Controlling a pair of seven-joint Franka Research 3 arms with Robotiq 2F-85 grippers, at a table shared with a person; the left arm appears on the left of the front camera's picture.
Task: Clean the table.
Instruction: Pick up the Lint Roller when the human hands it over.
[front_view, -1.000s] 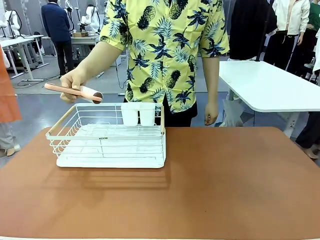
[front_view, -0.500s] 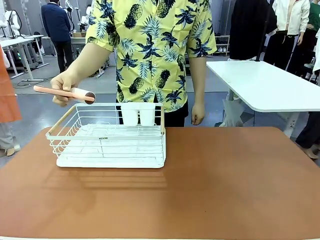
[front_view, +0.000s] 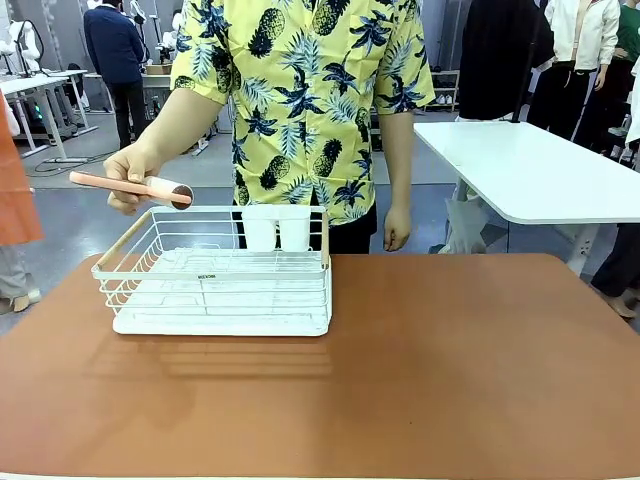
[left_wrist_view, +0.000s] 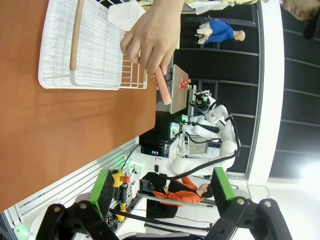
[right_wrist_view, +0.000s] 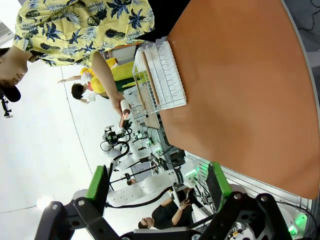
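The reddish-brown table (front_view: 450, 360) spans the front view. Above the far left corner of a white wire dish rack (front_view: 225, 292), a person's hand (front_view: 128, 165) holds a lint roller with a pink handle (front_view: 125, 184). In the left wrist view my left gripper (left_wrist_view: 162, 190) stands open with nothing between its green pads, off the table's (left_wrist_view: 50, 125) edge, with the rack (left_wrist_view: 95, 55) and the roller (left_wrist_view: 162, 90) far ahead. My right gripper (right_wrist_view: 157, 185) is also open and bare, back from the table (right_wrist_view: 240, 100) and the rack (right_wrist_view: 160, 77).
Two white cups (front_view: 278, 228) sit in a holder at the rack's far side. The person in a yellow pineapple shirt (front_view: 300, 100) stands at the far edge. A smaller white-topped table (front_view: 540, 170) stands behind on the right. People and other tables are farther back.
The person has stepped a little to the left, carrying the roller left and slightly lower over the rack's corner. The other hand has shifted left too. The rack has not moved.
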